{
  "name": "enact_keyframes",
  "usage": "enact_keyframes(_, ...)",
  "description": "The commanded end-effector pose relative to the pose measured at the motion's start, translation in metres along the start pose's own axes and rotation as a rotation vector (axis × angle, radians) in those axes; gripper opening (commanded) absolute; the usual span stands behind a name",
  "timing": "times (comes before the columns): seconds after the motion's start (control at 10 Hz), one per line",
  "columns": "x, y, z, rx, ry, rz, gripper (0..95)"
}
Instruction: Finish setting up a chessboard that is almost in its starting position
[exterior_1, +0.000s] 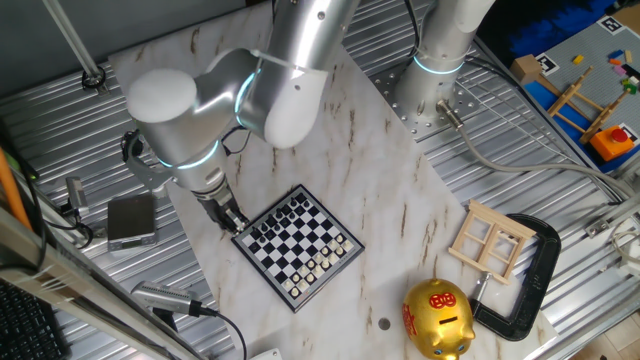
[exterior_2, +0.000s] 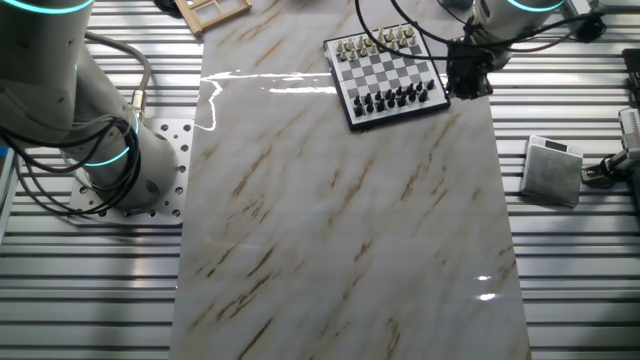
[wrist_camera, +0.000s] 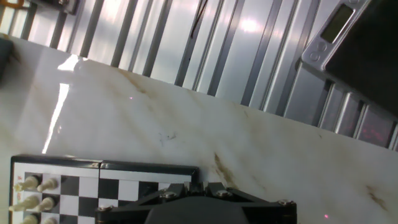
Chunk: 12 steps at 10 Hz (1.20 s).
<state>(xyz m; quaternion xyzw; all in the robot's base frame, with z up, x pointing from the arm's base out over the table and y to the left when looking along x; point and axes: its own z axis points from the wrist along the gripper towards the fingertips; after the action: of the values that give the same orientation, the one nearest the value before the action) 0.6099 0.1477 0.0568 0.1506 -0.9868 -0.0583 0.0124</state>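
The small chessboard (exterior_1: 298, 246) lies on the marble slab, with black pieces in the rows toward my gripper and white pieces on the far side. It also shows in the other fixed view (exterior_2: 388, 78) and at the lower left of the hand view (wrist_camera: 99, 180). My gripper (exterior_1: 230, 218) stands low at the board's corner on the black side; it also shows in the other fixed view (exterior_2: 468, 76). In the hand view my gripper (wrist_camera: 198, 186) has its fingers nearly together over that corner, and a small dark piece seems to be pinched between them.
A gold piggy bank (exterior_1: 437, 318), a pale wooden window frame (exterior_1: 491, 240) and a black clamp (exterior_1: 532, 285) lie at the slab's far end. A grey scale (exterior_1: 131, 220) sits on the ribbed metal beside my gripper. The second arm's base (exterior_1: 432, 95) stands behind the slab.
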Motion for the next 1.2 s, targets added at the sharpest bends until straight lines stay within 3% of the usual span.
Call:
enact_keyframes(0.1,0.002,0.002,0.000,0.001,-0.006,0.002,0.0)
enact_keyframes(1.2,0.005,0.012,0.009,0.010,-0.034,0.008,0.0)
